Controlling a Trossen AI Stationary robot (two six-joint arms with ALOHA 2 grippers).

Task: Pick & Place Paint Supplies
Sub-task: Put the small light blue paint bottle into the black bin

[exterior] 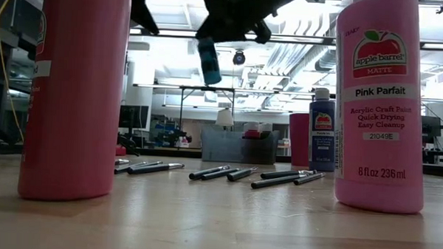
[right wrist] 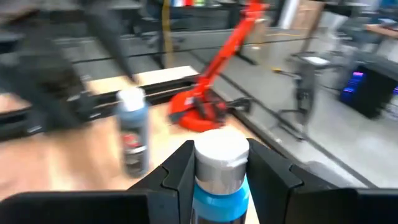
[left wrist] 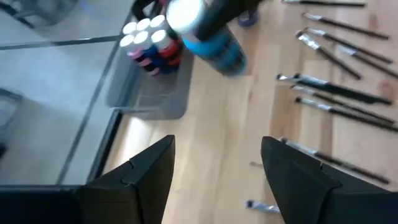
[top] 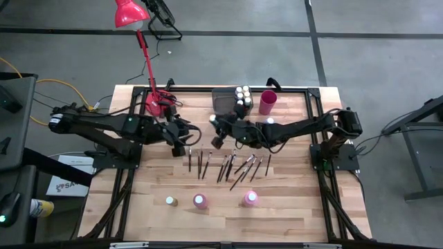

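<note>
My right gripper (top: pixel 221 133) is over the table's middle, shut on a blue paint bottle (left wrist: pixel 216 45) with a white cap, which is in the air. My left gripper (top: pixel 181 141) is just left of it, open (left wrist: pixel 217 168) with nothing between its fingers, and the bottle is ahead of it. Several thin dark paintbrushes (top: pixel 232 166) lie side by side on the wood below and nearer. Three bottles, two of them pink (top: pixel 200 200) (top: pixel 250 199), stand near the front edge. The grey bin (top: pixel 228 102) at the back holds several capped bottles (left wrist: pixel 149 38). My right gripper pinches the blue bottle between its two fingers at its upper part, by the white cap (right wrist: pixel 221 154), one finger (right wrist: pixel 180 171) on each side. The bottle (exterior: pixel 209 61) is clear of the table and reaches down below the gripper.
A red cup (top: pixel 268 102) stands right of the bin, with a dark blue bottle (exterior: pixel 322 132) near it. Another dark bottle with a white cap (right wrist: pixel 132 134) stands on the wood toward the red lamp's base (top: pixel 158 104). A black frame borders the table.
</note>
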